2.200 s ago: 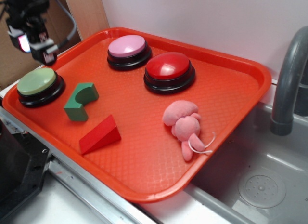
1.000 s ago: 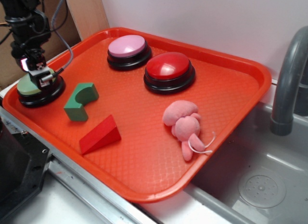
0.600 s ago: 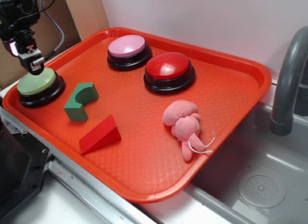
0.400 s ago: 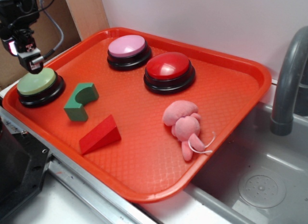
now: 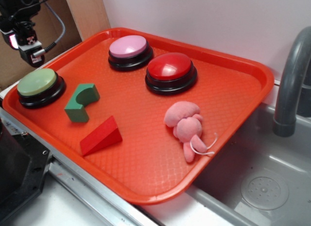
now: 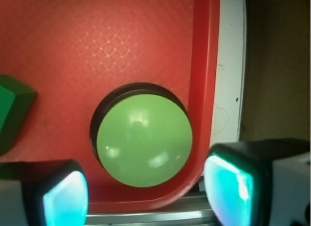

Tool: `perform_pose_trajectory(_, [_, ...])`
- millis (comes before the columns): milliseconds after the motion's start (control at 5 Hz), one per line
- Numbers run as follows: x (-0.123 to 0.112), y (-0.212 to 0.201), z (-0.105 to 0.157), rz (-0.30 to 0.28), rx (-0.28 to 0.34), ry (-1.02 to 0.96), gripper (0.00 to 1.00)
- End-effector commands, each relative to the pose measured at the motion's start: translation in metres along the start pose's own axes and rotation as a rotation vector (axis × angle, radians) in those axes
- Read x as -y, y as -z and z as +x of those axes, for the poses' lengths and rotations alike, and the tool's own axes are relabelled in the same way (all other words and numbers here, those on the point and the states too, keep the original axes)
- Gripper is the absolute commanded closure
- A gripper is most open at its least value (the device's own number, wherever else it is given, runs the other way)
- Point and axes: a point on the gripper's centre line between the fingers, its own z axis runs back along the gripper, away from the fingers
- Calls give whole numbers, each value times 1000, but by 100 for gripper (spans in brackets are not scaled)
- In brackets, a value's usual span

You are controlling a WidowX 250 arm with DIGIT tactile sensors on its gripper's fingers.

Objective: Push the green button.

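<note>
Black robot gripper [image 5: 30, 50], fingers spread and empty, hovers clear above the pale olive-green domed push button [image 5: 37, 82] at the orange plastic tray's [image 5: 252, 70] 9 o'clock corner. Risk: an off-centre descent glancing off the dome onto the rim.

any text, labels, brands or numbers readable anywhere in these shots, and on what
None can be read.
The green button, pink button and red button have plain tops, with no print showing.
The tray, the blocks and the plush toy show no label.
The gripper shows no readable marking.
</note>
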Motion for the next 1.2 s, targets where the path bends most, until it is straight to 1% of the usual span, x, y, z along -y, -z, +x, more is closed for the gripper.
perform_pose_trajectory(0, [-9,-21,7,-4,56,-19,0])
perform_pose_trajectory(200, [-6,-26,8,-5,57,-26,0])
perform_pose_trajectory(600, [-3,-35,8,14,68,-27,0])
perform_pose_trajectory(1000, [2,-45,9,10,77,-18,0])
